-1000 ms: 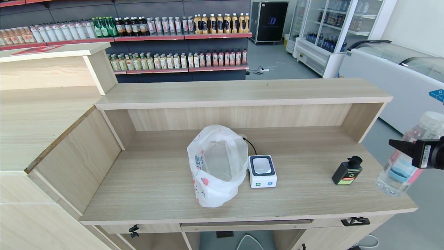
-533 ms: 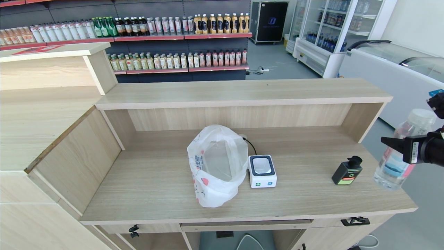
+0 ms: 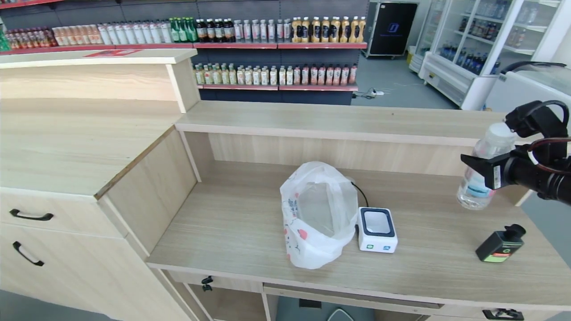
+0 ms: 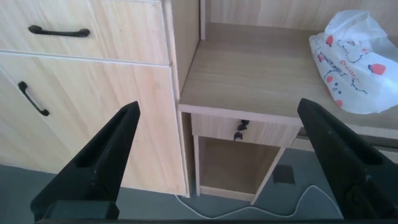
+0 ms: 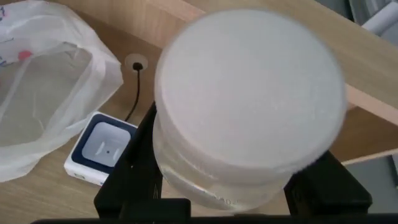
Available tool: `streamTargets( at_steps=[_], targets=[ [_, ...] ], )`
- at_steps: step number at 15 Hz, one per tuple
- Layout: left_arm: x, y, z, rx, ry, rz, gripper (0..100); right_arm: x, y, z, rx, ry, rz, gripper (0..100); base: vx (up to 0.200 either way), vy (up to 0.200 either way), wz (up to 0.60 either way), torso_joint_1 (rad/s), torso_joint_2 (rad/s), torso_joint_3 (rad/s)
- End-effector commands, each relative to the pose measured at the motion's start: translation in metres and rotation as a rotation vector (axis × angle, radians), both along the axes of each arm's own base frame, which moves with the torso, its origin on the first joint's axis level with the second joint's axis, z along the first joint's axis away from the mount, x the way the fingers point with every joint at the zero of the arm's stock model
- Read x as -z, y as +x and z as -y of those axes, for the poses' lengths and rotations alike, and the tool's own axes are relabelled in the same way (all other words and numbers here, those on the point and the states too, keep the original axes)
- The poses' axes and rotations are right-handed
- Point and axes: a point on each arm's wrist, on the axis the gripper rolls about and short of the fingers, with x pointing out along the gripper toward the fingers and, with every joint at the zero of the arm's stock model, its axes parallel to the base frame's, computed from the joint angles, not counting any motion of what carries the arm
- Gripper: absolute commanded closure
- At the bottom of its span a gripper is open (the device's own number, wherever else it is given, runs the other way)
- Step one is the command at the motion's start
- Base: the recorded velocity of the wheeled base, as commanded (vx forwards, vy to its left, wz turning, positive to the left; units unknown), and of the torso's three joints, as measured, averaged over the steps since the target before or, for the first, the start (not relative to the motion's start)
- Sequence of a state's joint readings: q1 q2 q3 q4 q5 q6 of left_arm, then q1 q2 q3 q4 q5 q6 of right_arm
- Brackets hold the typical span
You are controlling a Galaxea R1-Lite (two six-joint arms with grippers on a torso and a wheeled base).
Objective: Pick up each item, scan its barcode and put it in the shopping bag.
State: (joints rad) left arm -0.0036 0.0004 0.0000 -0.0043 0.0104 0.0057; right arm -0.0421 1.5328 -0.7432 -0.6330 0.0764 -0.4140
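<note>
No readable text, water bottle (image 3: 475,194) label too small, shopping bag (image 3: 304,240) print illegible

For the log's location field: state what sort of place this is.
Probably a convenience store's checkout counter: shelves of bottled drinks behind, glass-door fridges to the robot's right, and a barcode scanner beside a shopping bag.

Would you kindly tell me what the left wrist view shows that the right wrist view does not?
Left wrist view: drawers with black handles, and the left gripper with jaws open. Right wrist view: the water bottle, seen cap-first, and the scanner. Both: the shopping bag and the wooden counter.
</note>
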Motion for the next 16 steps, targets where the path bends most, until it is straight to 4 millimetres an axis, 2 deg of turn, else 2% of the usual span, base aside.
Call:
streamTargets(
  at_steps=[1, 7, 10, 16],
  targets=[
    [0.0, 0.0, 0.0, -0.001, 0.0, 0.001, 0, 0.02, 0.012, -0.003, -0.024, -0.054, -0.056, 100, 0.0, 0.0, 0.0, 0.0, 0.0, 0.0],
    [0.0, 0.0, 0.0, -0.001, 0.0, 0.001, 0, 0.042, 0.033, -0.021, -0.13, -0.243, 0.016, 100, 0.0, 0.0, 0.0, 0.0, 0.0, 0.0],
    [0.0, 0.0, 0.0, -0.001, 0.0, 0.001, 0, 0.045, 0.039, -0.025, -0.229, -0.33, 0.079, 100, 0.0, 0.0, 0.0, 0.0, 0.0, 0.0],
    [0.0, 0.0, 0.0, -0.001, 0.0, 0.001, 0, 0.067, 0.059, -0.033, -0.398, -0.401, 0.176, 100, 0.0, 0.0, 0.0, 0.0, 0.0, 0.0]
  ],
)
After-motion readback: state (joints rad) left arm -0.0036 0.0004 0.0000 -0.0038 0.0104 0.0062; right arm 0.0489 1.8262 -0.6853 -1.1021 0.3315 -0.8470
